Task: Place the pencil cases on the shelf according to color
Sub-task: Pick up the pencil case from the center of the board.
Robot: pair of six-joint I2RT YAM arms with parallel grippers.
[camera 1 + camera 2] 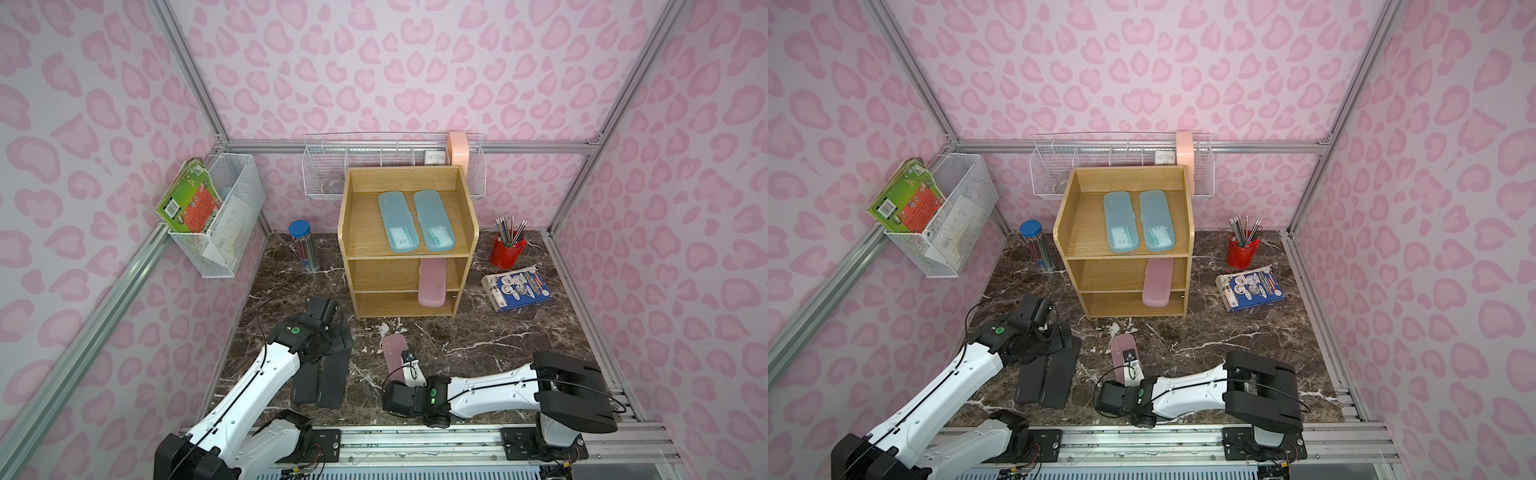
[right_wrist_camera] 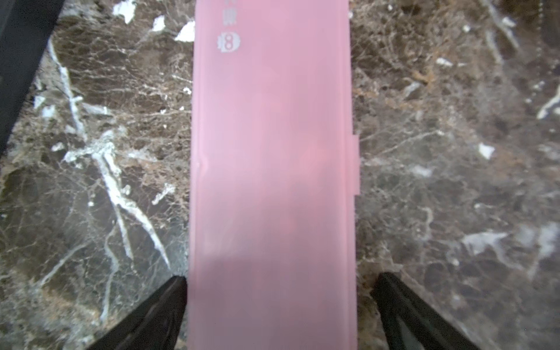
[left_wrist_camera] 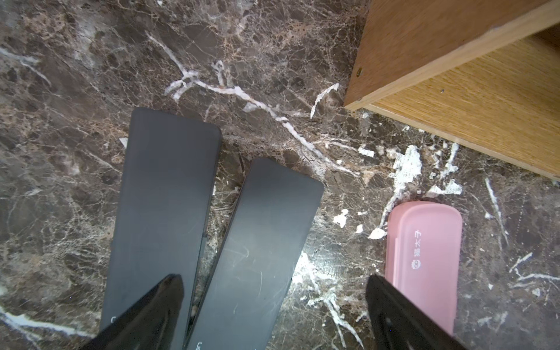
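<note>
Altogether six pencil cases show in both top views, two of each colour. The two light blue cases [image 1: 398, 221] [image 1: 433, 220] lie side by side, close but apart, on the top tier of the three-tier shelf [image 1: 365, 228]. One pink case [image 1: 432, 284] sits on the middle tier at its right side, its near end sticking out past the front edge. The second pink case [image 1: 392, 351] lies flat on the marble surface [image 1: 478, 332] in front of the shelf. The two black cases [image 1: 306, 384] [image 1: 334, 380] lie on the surface to its left, nearly parallel, their near ends close together and their far ends spread.

The right fingers [image 2: 157, 306] stand wide apart astride the second pink case, one at each long edge. One tip is right at the edge and the other has a gap, so nothing is clamped. The left fingers [image 3: 151, 309] are also spread wide and hold nothing. In the left wrist view one overlaps a black case and the other sits beside the pink one.

Around the shelf are two white wire baskets [image 1: 232, 208] [image 1: 324, 174] on the walls, one blue-lidded tube of pencils [image 1: 305, 249], one red cup of pencils [image 1: 507, 251] and one book [image 1: 519, 289] on the surface.
</note>
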